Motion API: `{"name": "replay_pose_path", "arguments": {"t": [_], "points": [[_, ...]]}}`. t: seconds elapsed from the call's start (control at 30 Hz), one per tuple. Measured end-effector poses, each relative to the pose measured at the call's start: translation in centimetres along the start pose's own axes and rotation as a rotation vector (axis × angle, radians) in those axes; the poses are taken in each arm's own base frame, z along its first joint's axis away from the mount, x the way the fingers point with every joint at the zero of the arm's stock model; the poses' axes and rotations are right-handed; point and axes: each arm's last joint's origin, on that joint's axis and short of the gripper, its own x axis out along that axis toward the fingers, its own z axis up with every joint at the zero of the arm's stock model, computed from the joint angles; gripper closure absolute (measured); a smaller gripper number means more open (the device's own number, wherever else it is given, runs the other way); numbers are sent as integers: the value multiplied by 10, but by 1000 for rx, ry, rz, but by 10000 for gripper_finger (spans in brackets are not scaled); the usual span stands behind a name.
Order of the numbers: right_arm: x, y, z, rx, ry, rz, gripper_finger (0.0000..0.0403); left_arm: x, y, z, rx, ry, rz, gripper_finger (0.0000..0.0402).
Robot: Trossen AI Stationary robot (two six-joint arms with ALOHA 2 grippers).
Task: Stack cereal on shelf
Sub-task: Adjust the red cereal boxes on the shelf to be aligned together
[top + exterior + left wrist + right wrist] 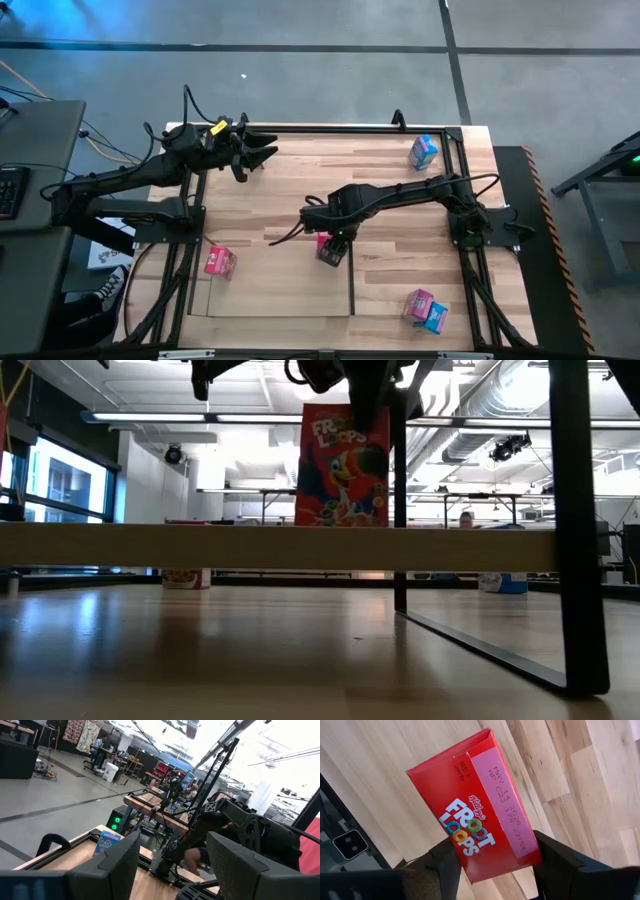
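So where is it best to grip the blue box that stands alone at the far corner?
Probably from above, with the jaws on its two broad faces near the top. The blue box stands upright with nothing beside it, so its top is free.

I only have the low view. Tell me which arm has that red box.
Observer: The right gripper, shut on the red box.
Operator: Report the left arm.
Observer: The left gripper is open and empty, at the high view's top left.
Operator: List the loose boxes.
Observer: In the high view, a pink box lies at the left, a blue box at the top right and a pink and blue pair at the bottom right.
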Motion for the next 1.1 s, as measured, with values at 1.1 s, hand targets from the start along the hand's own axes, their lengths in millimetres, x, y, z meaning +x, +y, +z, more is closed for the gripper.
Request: {"name": "replay_pose_path", "arguments": {"t": [1.1], "points": [[1,4,-1,-84,6,37,211,0,0,0,0,0,0,180]]}}
